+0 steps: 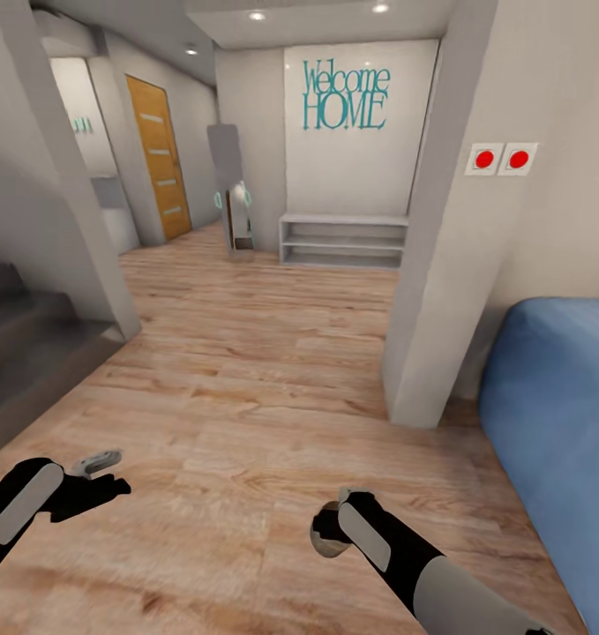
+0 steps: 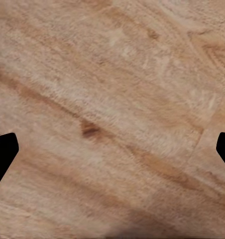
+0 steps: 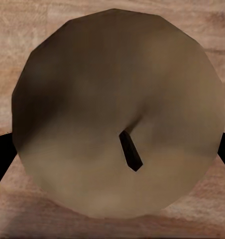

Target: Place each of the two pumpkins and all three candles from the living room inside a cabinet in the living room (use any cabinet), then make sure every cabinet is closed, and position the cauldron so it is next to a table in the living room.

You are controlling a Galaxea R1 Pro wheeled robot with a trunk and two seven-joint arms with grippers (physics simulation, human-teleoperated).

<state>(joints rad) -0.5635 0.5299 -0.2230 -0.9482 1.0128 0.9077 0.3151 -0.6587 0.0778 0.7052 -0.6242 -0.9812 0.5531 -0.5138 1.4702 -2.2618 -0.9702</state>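
Carrying candle [image 3: 120, 119] in right gripper [image 1: 334, 529], jaws clamped on its sides, flat wick end turned toward wrist camera, held over wood floor [image 1: 246, 388]. Left gripper [image 1: 101, 472] empty, jaws apart. Cabinet not sighted; hallway lies ahead.

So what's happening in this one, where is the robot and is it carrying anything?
The robot is out on a wood floor facing a hallway with a "Welcome HOME" sign, a low white shelf unit under it and a blue sofa at the side. Its right gripper holds a tan candle, seen end-on with its dark wick. The left gripper is open with nothing in it, just floor beneath. No cabinet is in sight, so it seems to be in transit.
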